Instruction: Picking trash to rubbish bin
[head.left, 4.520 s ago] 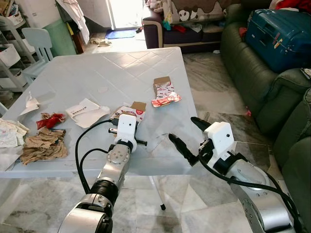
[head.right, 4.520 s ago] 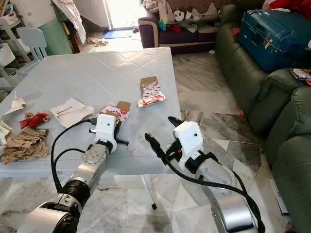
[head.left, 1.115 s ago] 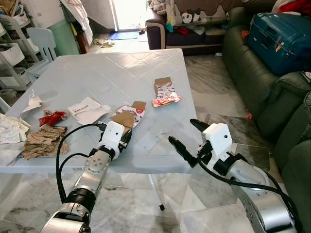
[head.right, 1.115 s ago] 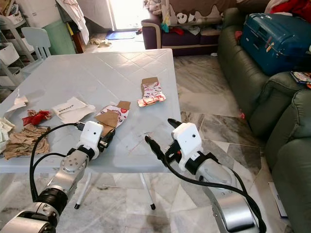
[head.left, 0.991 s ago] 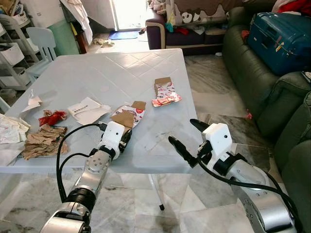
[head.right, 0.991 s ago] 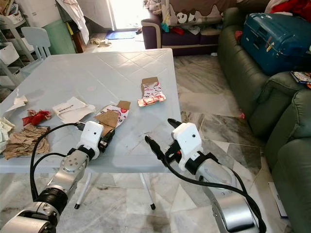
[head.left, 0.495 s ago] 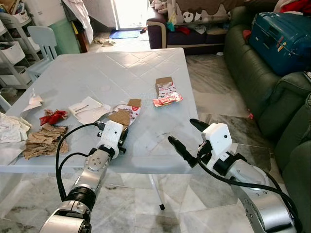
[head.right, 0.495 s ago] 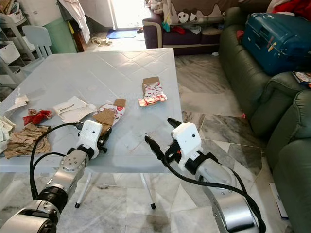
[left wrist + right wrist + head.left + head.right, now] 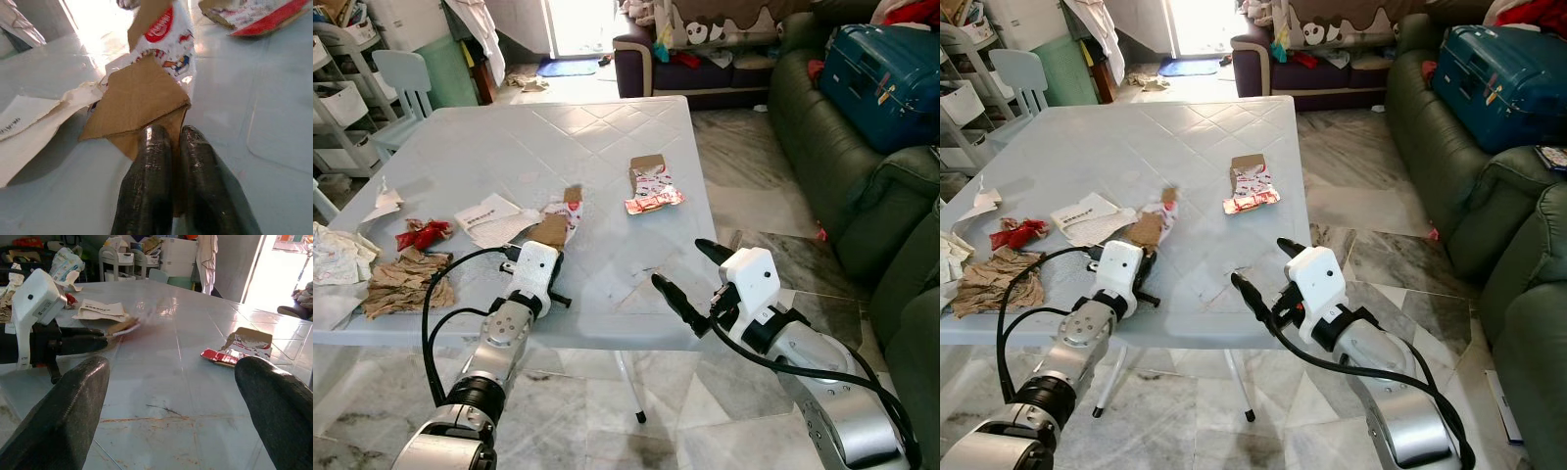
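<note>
Brown cardboard and glossy white-and-red print make up the flattened snack carton (image 9: 149, 93) that my left gripper (image 9: 166, 142) has clamped by its lower edge, the two black fingers (image 9: 149, 171) pressed nearly together on the card. In the left eye view that carton (image 9: 553, 223) sits left of centre, tilted up off the pale blue plastic table (image 9: 597, 147), with my left gripper (image 9: 546, 257) just below it near the table's front edge.

My right gripper (image 9: 683, 277) hangs in the lower middle of the frame, off the table's front right corner, fingers spread wide and holding nothing; the right wrist view shows the two fingertips (image 9: 73, 396) far apart at the frame's lower corners.

Right of the held carton, about mid-frame, lies a second torn red-and-white carton (image 9: 649, 186) flat on the table. Touching the held carton's left side is a white printed paper sheet (image 9: 489, 217). Further left lie a crumpled red wrapper (image 9: 421, 235) and, below it, a wad of crumpled brown paper (image 9: 399, 284). At the far left edge sits crumpled whitish paper (image 9: 337, 253), though I cannot tell from here whether it is one piece or several. A dark green sofa (image 9: 862, 166) fills the right side, with a blue suitcase (image 9: 881, 64) on it at upper right.
</note>
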`<state>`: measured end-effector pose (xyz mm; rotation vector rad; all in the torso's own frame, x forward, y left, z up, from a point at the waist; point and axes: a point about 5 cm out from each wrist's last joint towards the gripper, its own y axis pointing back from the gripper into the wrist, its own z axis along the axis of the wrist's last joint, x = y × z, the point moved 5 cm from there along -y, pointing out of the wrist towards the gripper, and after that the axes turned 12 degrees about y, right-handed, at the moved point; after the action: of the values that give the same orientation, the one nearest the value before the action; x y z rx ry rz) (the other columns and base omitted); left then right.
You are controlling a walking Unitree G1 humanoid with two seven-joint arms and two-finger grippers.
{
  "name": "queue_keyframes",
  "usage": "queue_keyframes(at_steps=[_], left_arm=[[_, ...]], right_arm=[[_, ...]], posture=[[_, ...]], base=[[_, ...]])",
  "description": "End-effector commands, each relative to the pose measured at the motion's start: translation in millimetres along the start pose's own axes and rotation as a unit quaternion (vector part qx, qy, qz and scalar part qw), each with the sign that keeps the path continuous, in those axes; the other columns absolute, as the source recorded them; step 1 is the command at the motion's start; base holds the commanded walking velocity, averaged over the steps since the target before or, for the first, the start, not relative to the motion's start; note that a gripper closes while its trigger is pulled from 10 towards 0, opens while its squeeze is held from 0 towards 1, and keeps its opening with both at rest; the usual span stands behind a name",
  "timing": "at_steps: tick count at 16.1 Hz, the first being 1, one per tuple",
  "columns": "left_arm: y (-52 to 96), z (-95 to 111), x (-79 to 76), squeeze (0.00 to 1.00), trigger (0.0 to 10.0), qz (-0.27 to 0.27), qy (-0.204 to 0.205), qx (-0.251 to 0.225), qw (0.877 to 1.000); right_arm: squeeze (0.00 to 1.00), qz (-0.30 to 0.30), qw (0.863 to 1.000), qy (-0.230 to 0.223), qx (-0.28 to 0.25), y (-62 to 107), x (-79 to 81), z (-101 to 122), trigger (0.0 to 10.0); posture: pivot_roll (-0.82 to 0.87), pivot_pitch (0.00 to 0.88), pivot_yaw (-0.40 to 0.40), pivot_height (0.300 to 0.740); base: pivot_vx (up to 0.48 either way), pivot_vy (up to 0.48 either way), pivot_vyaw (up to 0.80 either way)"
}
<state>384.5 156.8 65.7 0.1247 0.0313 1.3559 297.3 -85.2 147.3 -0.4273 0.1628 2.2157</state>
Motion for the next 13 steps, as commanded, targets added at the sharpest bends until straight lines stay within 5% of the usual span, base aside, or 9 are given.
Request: queue_keyframes(at_steps=[1,7,10,13], left_arm=[[-2.3,8,-1.3,0.00,0.0,0.000,0.000,-0.017,1.000],[7.3,51,-14.4,0.00,0.0,-0.024,-0.021,-0.130,0.991],[22.9,66,-8.1,0.00,0.0,0.000,-0.075,-0.174,0.982],[36.7,63,3.7,0.00,0.0,0.039,-0.068,-0.171,0.982]], right_arm=[[0.00,0.005,1.000,0.007,-0.009,-3.4,0.7,6,10.0],[0.00,-0.004,1.000,0.007,-0.011,-4.3,-1.1,6,10.0],[0.00,-0.022,1.000,0.006,-0.016,-8.5,-6.5,7,10.0],[0.00,-0.062,0.998,0.015,-0.013,-12.0,-23.5,5,10.0]], posture=[[-0.11,0.013,0.042,0.740],[-0.09,0.011,0.048,0.740],[-0.08,0.009,0.048,0.740],[-0.06,0.005,0.048,0.740]], base=[[0.000,0.000,0.00],[0.000,0.000,0.00],[0.000,0.000,0.00],[0.000,0.000,0.00]])
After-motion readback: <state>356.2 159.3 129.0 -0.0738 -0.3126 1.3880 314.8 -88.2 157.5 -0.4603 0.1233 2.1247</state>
